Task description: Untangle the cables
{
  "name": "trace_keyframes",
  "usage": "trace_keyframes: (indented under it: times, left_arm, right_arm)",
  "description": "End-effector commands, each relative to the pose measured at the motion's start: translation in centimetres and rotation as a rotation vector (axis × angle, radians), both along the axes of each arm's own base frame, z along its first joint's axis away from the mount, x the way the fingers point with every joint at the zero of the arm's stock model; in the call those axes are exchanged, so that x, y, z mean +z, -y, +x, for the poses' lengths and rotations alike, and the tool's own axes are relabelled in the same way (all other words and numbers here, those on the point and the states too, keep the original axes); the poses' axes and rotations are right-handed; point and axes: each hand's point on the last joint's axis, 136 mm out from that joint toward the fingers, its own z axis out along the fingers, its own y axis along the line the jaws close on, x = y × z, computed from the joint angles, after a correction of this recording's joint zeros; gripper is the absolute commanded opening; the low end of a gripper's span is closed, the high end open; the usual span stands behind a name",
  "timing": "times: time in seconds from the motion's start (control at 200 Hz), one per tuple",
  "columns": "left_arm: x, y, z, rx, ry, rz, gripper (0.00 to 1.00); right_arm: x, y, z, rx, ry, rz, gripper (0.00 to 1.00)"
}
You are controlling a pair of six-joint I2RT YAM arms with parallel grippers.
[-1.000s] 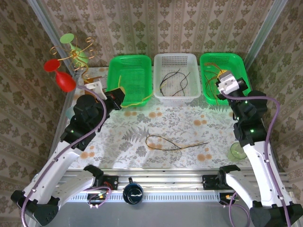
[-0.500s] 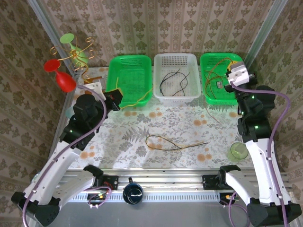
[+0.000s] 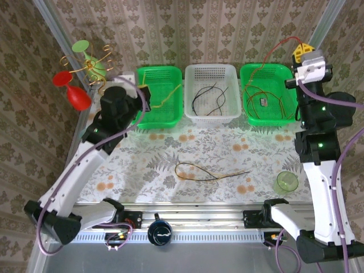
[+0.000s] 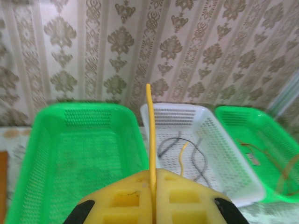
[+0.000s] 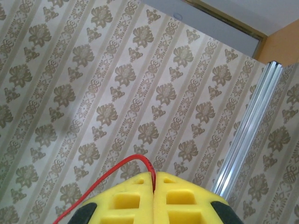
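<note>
pinching a red cable (image 5: 119, 164), the right gripper (image 5: 153, 181) holds it high, the tangle (image 3: 264, 98) hanging below; the left gripper (image 4: 153, 175) clamps a yellow cable (image 4: 149, 126) jutting ahead. both seem light, limp, slippery; best taken near an end.

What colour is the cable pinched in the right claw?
The cable is red, clearest in right wrist view.

Two green baskets (image 3: 153, 82), one white basket (image 3: 227, 85). Seen: yellow cable (image 4: 150, 130), red cable (image 5: 135, 156), black cable (image 3: 194, 101). Bkgd: tablecloth (image 3: 227, 148) floral, orange/grey; wallpaper (image 3: 187, 28) beige damask.
</note>
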Motion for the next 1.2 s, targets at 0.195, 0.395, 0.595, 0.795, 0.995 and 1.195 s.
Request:
trace_keyframes:
  times: [0.195,0.395,0.595,0.795,0.995,1.195]
  left_arm:
    - [-4.0,-1.0,8.3,0.156,-0.05,0.688,0.0]
    - [-8.7,0.8,12.6,0.14,-0.101,0.884,0.0]
    - [-11.3,1.2,17.1,0.195,-0.029,1.097,0.0]
    - [-12.1,1.6,20.9,0.219,0.073,1.201,0.0]
    - [-14.6,1.6,23.2,0.15,0.083,1.246,0.0]
    - [-19.3,1.7,23.6,0.063,0.035,1.262,0.05]
  right_arm:
    - [3.5,1.6,2.0,-0.102,0.051,0.005,0.0]
    - [5.6,1.4,3.8,-0.096,0.069,-0.003,0.0]
    - [6.1,1.2,4.8,-0.077,0.054,0.0,0.0]
    - [6.0,1.5,5.0,-0.099,0.041,-0.007,0.0]
    - [5.9,1.6,5.2,-0.101,0.029,-0.014,0.0]
    - [5.8,1.5,5.4,-0.091,0.023,-0.011,0.0]
